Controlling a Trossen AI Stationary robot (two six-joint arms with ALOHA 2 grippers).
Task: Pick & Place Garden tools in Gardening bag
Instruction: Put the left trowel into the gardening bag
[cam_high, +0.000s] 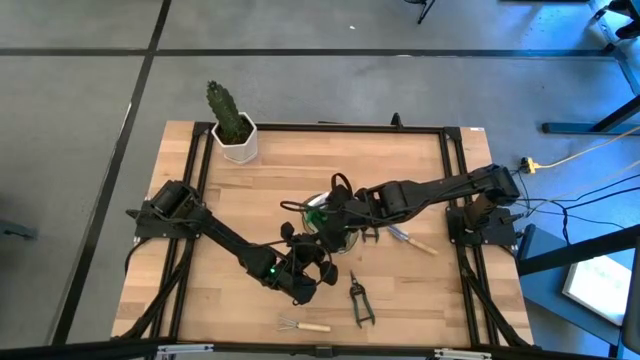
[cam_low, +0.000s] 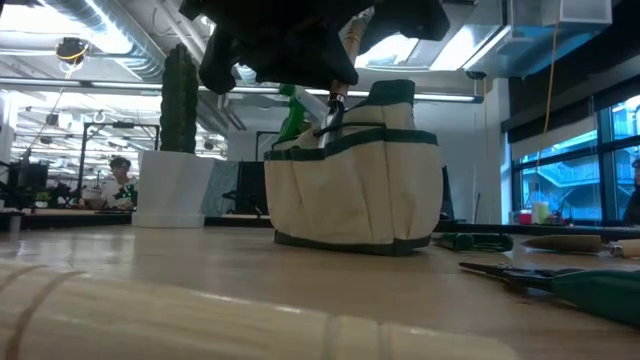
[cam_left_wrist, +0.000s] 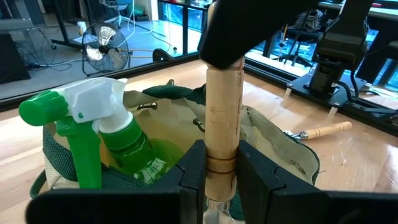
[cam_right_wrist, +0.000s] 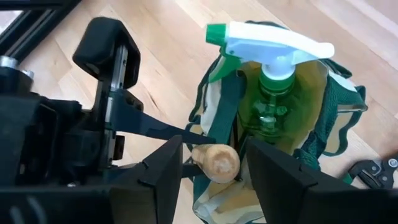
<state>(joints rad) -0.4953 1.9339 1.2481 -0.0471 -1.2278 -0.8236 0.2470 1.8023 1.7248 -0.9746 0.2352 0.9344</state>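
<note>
The gardening bag (cam_low: 355, 190), pale fabric with green trim, stands on the table's middle (cam_high: 345, 238). A green spray bottle (cam_left_wrist: 118, 137) stands upright inside it. Above the bag's opening hangs a wooden-handled garden tool (cam_left_wrist: 222, 106), handle up; its metal end is hidden. My left gripper (cam_left_wrist: 221, 180) is shut on the handle low down. My right gripper (cam_right_wrist: 214, 171) comes from above and is part open around the handle's top end. In the high view both grippers, left (cam_high: 305, 262) and right (cam_high: 335, 215), meet over the bag and cover most of it. My left gripper pinches the wooden handle between its two fingers at the grooved part near the metal end (cam_left_wrist: 222, 158). The fingers lie nearly level, across the handle, coming from the table's near left. The tool stands roughly upright, clear of the table. My right gripper has the handle's rounded free end (cam_right_wrist: 214, 163) between its two fingers. The fingers slant down from above, from the table's right side. The handle points up at the wrist, over the bag's opening.
A cactus in a white pot (cam_high: 235, 135) stands at the far left. On the table lie a wooden-handled trowel (cam_high: 415, 240) right of the bag, dark shears (cam_high: 360, 300) near the front, and a small wire rake (cam_high: 303, 324) at the front edge.
</note>
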